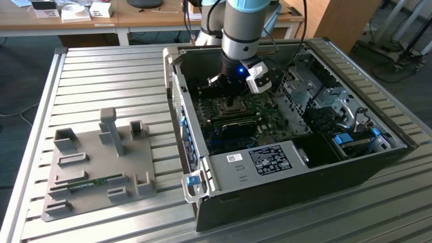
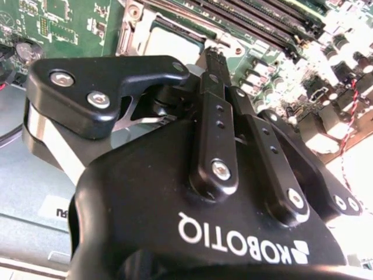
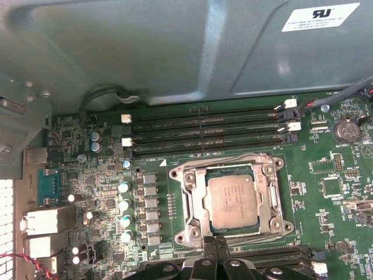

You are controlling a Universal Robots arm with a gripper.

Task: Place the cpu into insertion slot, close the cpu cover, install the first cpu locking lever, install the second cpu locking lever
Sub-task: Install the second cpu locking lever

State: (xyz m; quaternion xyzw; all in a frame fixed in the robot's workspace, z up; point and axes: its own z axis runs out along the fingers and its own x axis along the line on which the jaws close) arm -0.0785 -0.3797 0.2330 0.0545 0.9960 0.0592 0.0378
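The gripper (image 2: 218, 61) hangs low inside the open computer case (image 1: 378, 162), and in the second wrist view its two black fingers (image 2: 213, 116) lie pressed together with nothing between them, their tips poised close over the edge of the socket. Directly beyond those tips sits the cpu (image 3: 233, 201), a flat silvery square seated in the insertion slot (image 3: 187, 205), with the cpu cover (image 3: 230, 167) down around it so that the chip shows through the window. Past the socket run the long black memory slots (image 3: 204, 131) on the green motherboard (image 3: 326, 192). The chip looks light, stiff and smooth, and its hidden contacts are probably delicate, so it is best held by opposite edges. The cover is thin springy sheet metal that likely takes a push on its rim. Well off the case, a grey parts tray (image 1: 101, 177) rests on the slatted table (image 1: 101, 66).
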